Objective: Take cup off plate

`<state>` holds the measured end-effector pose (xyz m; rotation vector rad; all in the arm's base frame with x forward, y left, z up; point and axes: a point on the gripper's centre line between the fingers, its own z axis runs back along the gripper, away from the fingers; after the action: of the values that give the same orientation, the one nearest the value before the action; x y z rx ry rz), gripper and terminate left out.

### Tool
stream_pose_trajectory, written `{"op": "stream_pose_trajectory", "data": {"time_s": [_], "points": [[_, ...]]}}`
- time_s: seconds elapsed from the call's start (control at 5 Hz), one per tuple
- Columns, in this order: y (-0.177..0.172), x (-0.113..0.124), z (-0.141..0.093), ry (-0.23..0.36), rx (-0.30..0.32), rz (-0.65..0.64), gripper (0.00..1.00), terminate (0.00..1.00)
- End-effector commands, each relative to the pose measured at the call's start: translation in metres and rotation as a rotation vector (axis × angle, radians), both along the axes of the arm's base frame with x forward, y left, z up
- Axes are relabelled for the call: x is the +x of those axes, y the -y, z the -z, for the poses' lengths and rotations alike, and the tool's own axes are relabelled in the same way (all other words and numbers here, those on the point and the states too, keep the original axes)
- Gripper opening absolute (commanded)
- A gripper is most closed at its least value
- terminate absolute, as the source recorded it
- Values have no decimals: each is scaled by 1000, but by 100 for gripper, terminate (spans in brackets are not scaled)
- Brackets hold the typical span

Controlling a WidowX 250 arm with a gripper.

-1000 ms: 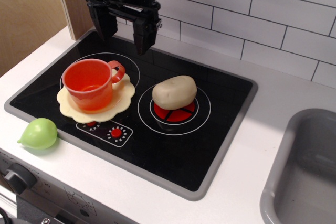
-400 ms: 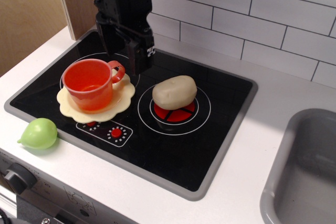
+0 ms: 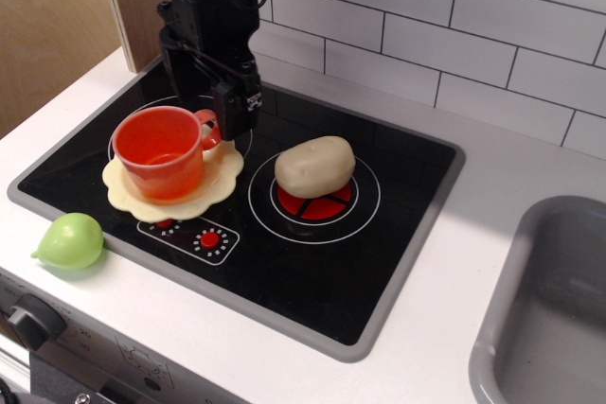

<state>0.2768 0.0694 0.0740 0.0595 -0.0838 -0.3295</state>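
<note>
Orange-red and glossy, the cup stands upright on the pale scalloped plate, over the left burner of the black glass cooktop. Its loop handle points toward the black gripper, which hangs just behind it, near the handle; whether its jaws are apart or together cannot be told from this angle. A beige potato-shaped toy sits on the right burner. A light green pear-like toy lies on the white counter, beside the cooktop. White tiles line the wall.
</note>
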Motion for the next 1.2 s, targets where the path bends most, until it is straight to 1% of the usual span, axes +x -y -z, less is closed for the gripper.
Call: {"op": "stream_pose_trajectory", "data": {"time_s": [0.0,0.2,0.4,0.6,0.8,1.0], "points": [[-3,6,-3,12,4,-13,0,0],[-3,6,-5,13,5,12,0,0],[-1,7,-10,14,-4,96,0,0],[1,11,-22,53,-2,236,0,0],[-2,15,-35,19,-19,376,0,0],[-8,24,-43,23,47,454,0,0]]}}
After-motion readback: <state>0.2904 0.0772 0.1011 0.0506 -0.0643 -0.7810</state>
